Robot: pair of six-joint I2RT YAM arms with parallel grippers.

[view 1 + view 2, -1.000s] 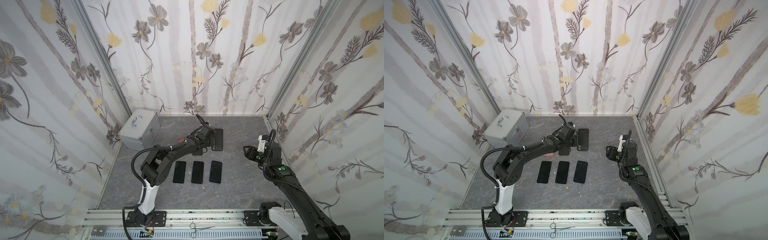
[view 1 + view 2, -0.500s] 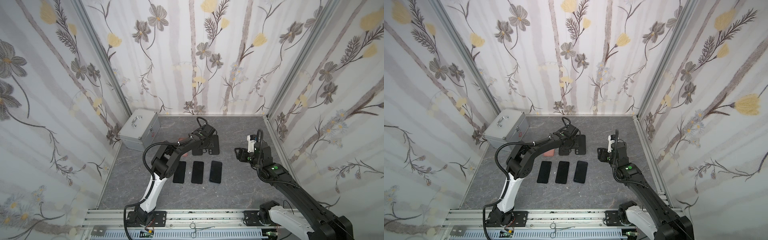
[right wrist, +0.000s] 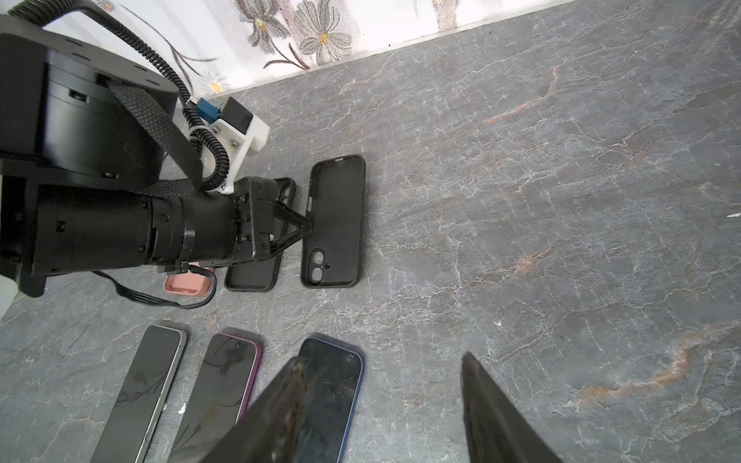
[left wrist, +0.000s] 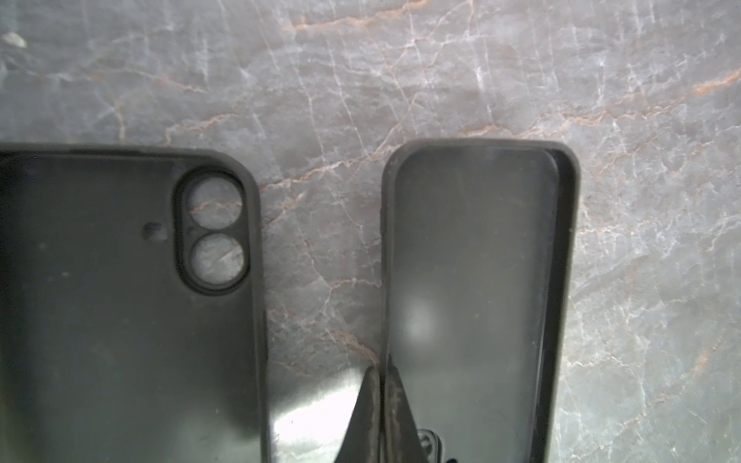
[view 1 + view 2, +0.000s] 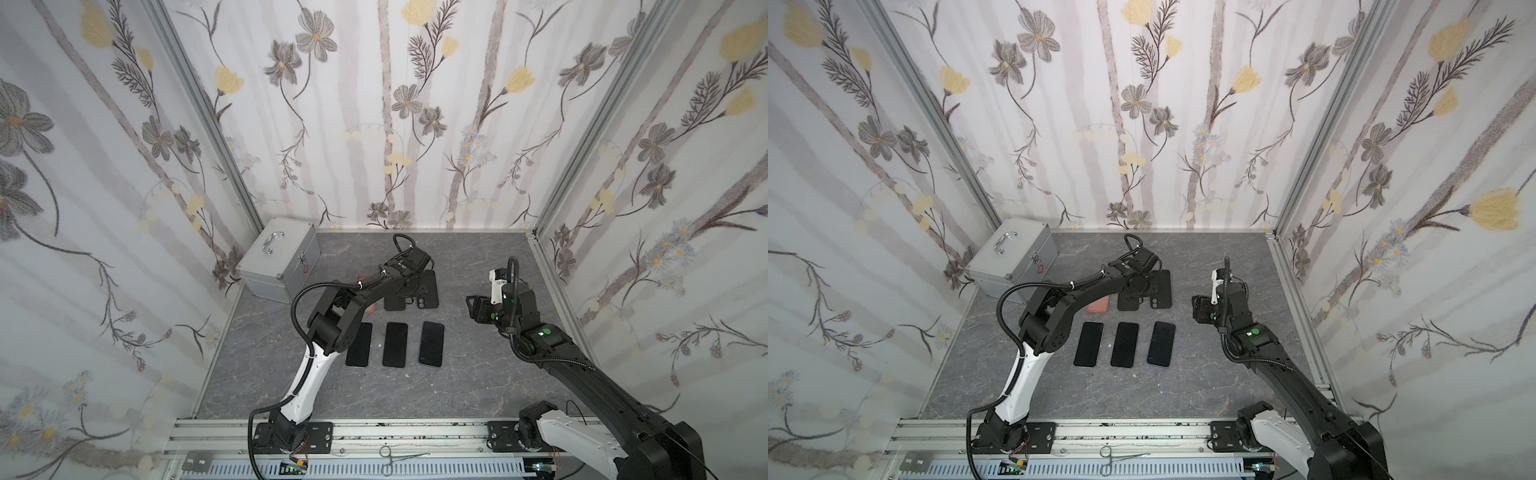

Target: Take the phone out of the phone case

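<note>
Three bare phones lie screen up in a row: silver-edged (image 5: 359, 344), purple-edged (image 3: 224, 385) and blue-edged (image 5: 431, 343). Behind them lie empty cases: a pink one (image 5: 1099, 305), a black one (image 3: 252, 276) mostly under the left arm, and a black phone case (image 5: 432, 286) lying inside up, with the table showing through its camera holes. My left gripper (image 4: 381, 366) is shut on that case's side wall (image 3: 310, 218). Right of the phones my right gripper (image 3: 381, 358) hovers open above the table with nothing between its fingers (image 5: 473, 305).
A silver metal box (image 5: 282, 264) with a handle stands at the back left corner. Surgical scissors (image 5: 399, 457) lie on the front rail. Patterned walls close in the grey marble table (image 5: 478, 374) on three sides.
The left gripper has drawn the black case a little toward the front and set it straighter. The right gripper has moved left toward the phones, still open.
</note>
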